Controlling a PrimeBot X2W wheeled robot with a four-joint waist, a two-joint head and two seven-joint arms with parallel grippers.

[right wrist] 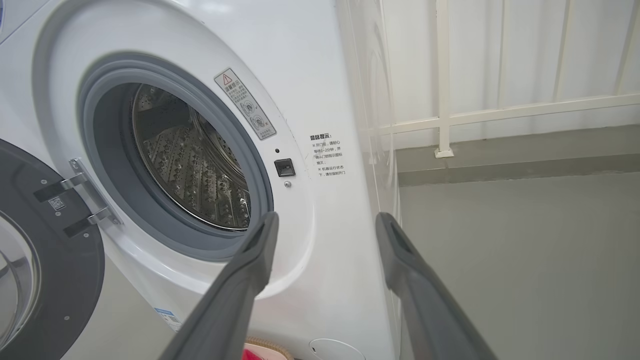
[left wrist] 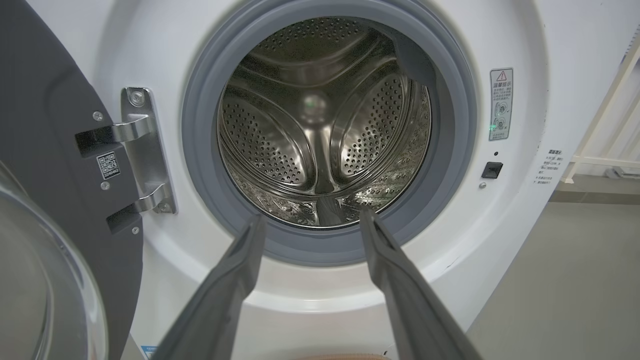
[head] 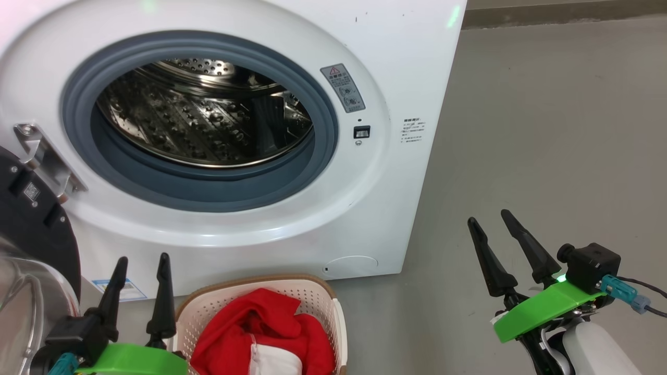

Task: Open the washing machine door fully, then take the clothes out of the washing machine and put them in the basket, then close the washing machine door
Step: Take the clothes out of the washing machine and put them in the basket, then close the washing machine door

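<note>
Spread: left tool (head: 144, 257), right tool (head: 489, 216); washing machine door (head: 26, 219) beside left tool; floor (head: 547, 130) open rightward.

— What lies ahead of the left gripper (head: 143, 258)?
— The open drum (head: 198, 130), a clear way in. The washing machine door (head: 31, 219) juts out on its left, and the basket (head: 312, 297) of clothes (head: 250, 323) sits just right.
— And the right gripper (head: 489, 216)?
— Open floor (head: 547, 130) ahead, with the washing machine (head: 417, 52) to its left.

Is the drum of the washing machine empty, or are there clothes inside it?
Empty, as far as visible: the drum shows bare steel, and the red clothes lie in the basket.
</note>
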